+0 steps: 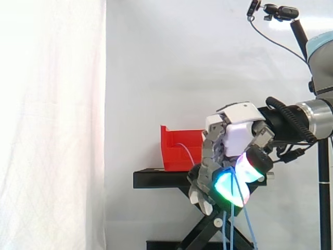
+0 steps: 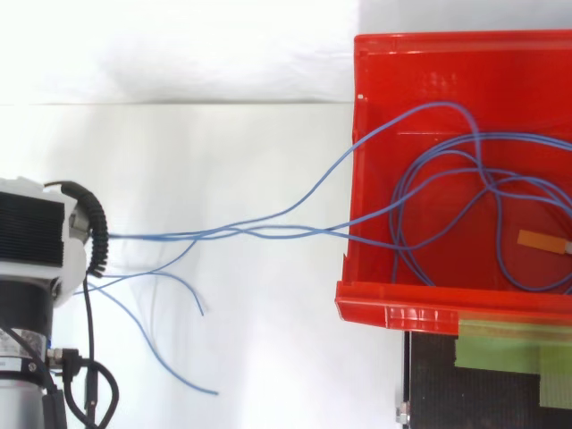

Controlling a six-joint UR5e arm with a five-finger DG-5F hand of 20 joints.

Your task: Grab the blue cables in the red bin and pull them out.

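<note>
The red bin [image 2: 393, 315] sits on a black stand [image 1: 156, 178]. Inside it lies a loose coil of blue cables [image 2: 465, 201], and an orange tag [image 2: 542, 240] marks one strand. Several strands run out over the bin's left wall and stretch left to my hand [image 2: 32, 234]. In the side view my hand [image 1: 231, 138] hangs right of the bin and about level with it. Its fingers are curled, with green and cyan pads [image 1: 228, 187] glowing, and are shut on the blue cables. Loose cable ends [image 1: 227, 232] dangle beneath it, and one strand [image 1: 188, 149] arcs up out of the bin.
Green tape [image 2: 509, 344] lies on the stand just past the bin's near rim. The stand's black scissor legs [image 1: 208, 229] cross under my hand. A white curtain hangs at the left. A camera on a dark pole [image 1: 281, 11] sits at the upper right.
</note>
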